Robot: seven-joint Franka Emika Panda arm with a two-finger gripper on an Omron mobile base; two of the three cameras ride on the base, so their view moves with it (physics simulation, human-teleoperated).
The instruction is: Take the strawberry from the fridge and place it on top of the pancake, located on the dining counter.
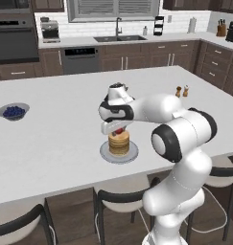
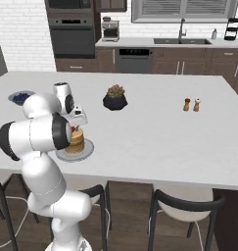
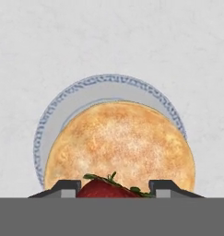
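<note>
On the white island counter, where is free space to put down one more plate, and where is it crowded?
The dining counter is bare between the blueberry bowl and the pancake, and also between the potted plant and the two shakers. It is crowded around the pancake plate, where the claw holds the strawberry just above the stack.

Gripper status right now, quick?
Gripper: shut on the strawberry, just above the pancake.
</note>
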